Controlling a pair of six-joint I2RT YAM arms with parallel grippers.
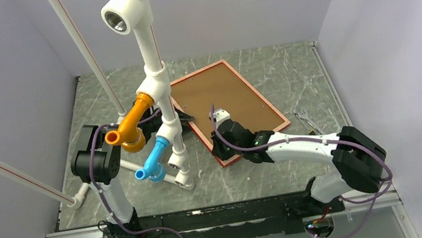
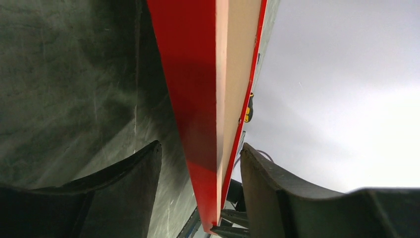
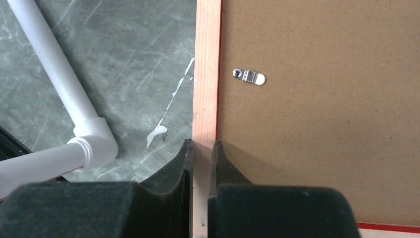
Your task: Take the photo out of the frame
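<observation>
The red frame (image 1: pixel 258 93) lies face down on the grey table, its brown backing board (image 1: pixel 224 98) up. The photo is hidden under the board. My right gripper (image 1: pixel 224 139) is shut on the frame's left rail (image 3: pixel 205 74) near the near corner, one finger outside and one on the board (image 3: pixel 322 124). A metal turn clip (image 3: pixel 249 76) sits on the board just ahead of it (image 3: pixel 202 148). My left gripper (image 1: pixel 186 119) is about midway along the frame's left rail, partly hidden behind the pipes. Its fingers (image 2: pixel 129 183) stand apart on both sides of the red frame edge (image 2: pixel 198 99), with gaps.
A white pipe stand (image 1: pixel 154 70) with an orange fitting (image 1: pixel 131 128) and a blue fitting (image 1: pixel 154 159) rises just left of the frame. Its base pipe (image 3: pixel 59 79) lies close to my right gripper. A small tool (image 1: pixel 309 122) lies right of the frame. Walls enclose the table.
</observation>
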